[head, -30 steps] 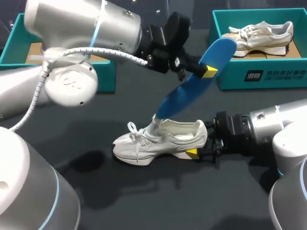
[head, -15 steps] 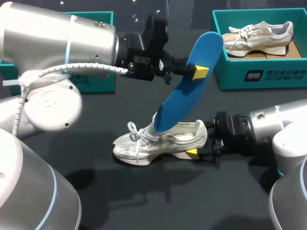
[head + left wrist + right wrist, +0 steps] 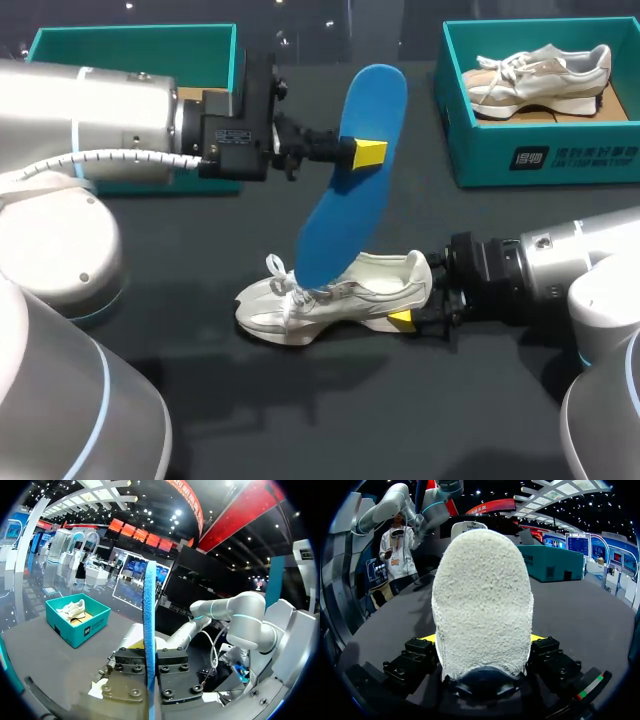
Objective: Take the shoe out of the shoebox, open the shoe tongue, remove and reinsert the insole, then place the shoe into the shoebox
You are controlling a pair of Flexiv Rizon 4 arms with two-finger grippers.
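Overhead, the left arm (image 3: 110, 115) comes in from the left and runs level across the far half of the bench (image 3: 480, 400), its wrist pointing right. The left pincer (image 3: 356, 154) is clamped on the blue insole (image 3: 340, 200), gripping it from both faces a little above its middle. In the left wrist view the insole shows edge-on, squeezed between the two finger blocks. The insole stands steeply, with its upper end leaning far and right and its lower tip in the air well above the white shoe (image 3: 330, 295). The tip does not touch the shoe.

The shoe sits on its sole at the middle of the bench, toe to the left and heel to the right. The right arm (image 3: 560, 265) reaches in low and level from the right. The right pincer (image 3: 408, 310) is closed on the shoe's heel, and the right wrist view shows a yellow tip on each side of that heel.

At the far left stands a teal shoebox (image 3: 215, 50). At the far right a second teal shoebox (image 3: 540, 160) holds another shoe (image 3: 540, 70).
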